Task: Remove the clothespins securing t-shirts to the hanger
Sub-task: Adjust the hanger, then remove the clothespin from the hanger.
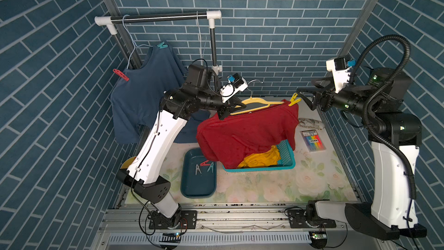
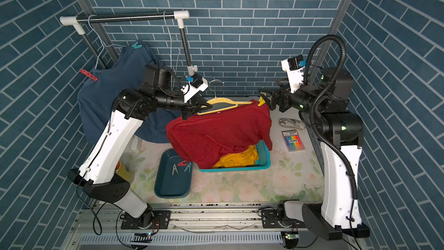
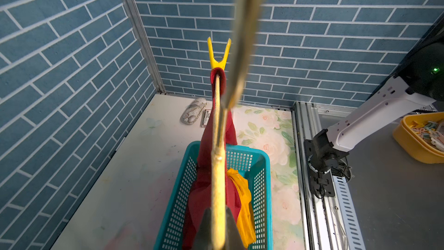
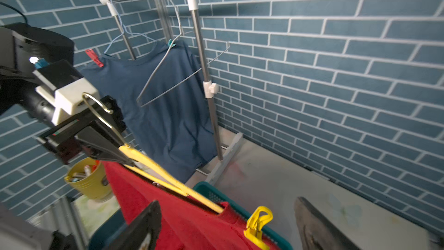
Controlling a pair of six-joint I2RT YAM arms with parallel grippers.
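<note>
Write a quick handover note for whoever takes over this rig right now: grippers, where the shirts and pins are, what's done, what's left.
Left gripper: shut on the yellow hanger, with the red t-shirt draped from it over the basket.
Right gripper: open beside the yellow clothespin, not closed on it.
To do: three clothespins lie in the tray; the orange-yellow t-shirt is in the basket.
Done: the yellow clothespin on the red t-shirt, and the red clothespin and teal clothespin on the blue t-shirt hanging from the rack.
</note>
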